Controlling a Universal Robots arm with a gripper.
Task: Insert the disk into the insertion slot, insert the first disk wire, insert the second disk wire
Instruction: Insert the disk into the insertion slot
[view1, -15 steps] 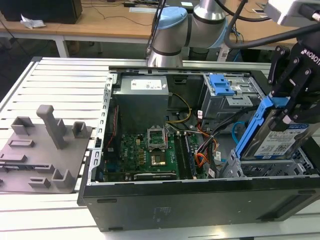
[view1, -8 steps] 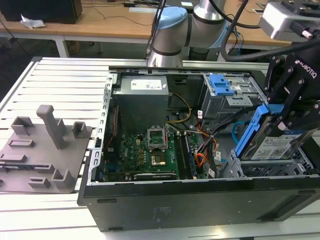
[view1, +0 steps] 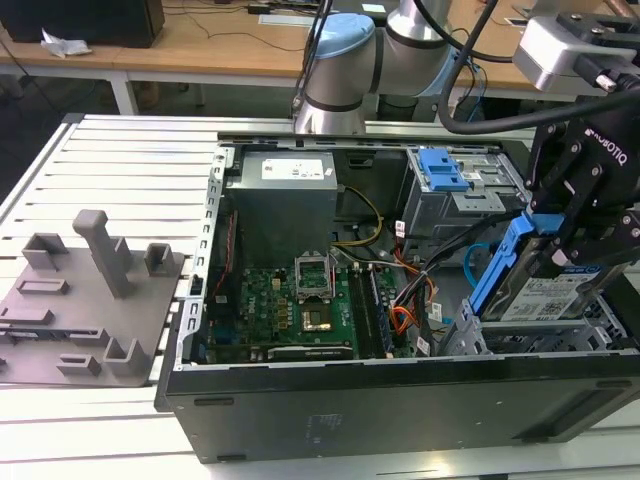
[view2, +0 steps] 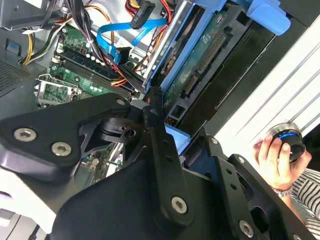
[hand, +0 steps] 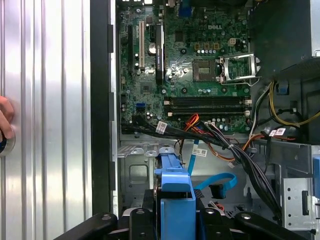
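Slatted aluminium bench (view1: 110, 170) carries an open computer case (view1: 400, 400), with a grey fixture plate (view1: 90, 300) beside it on the exterior view's left. Nearest in the exterior view, just behind the case's black wall, the gripper (view1: 575, 250) has its jaws clamped on the disk (view1: 545, 295). The disk sits in a blue carrier frame (view1: 500, 265) and hangs tilted, one end raised, just above the insertion slot (view1: 530, 338) and not yet inside it.

I judge the first step to be in hand and unfinished, and neither wire looks plugged into the disk. Seating the disk would call for levelling it, lining it up with the low bay and sliding it in without pinching the cables alongside.

Just beyond, the second disk wire (view1: 475, 262), a flat blue cable, loops loose between the carrier and the motherboard (view1: 300, 300). In the second wrist view the first disk wire (view2: 141, 14) shows its black plug lying free.

Farther back stand the taller cage with a blue latch (view1: 445, 170) and the arm (view1: 335, 70). A person's hand (view2: 275, 155) rests on a knob on the bench.
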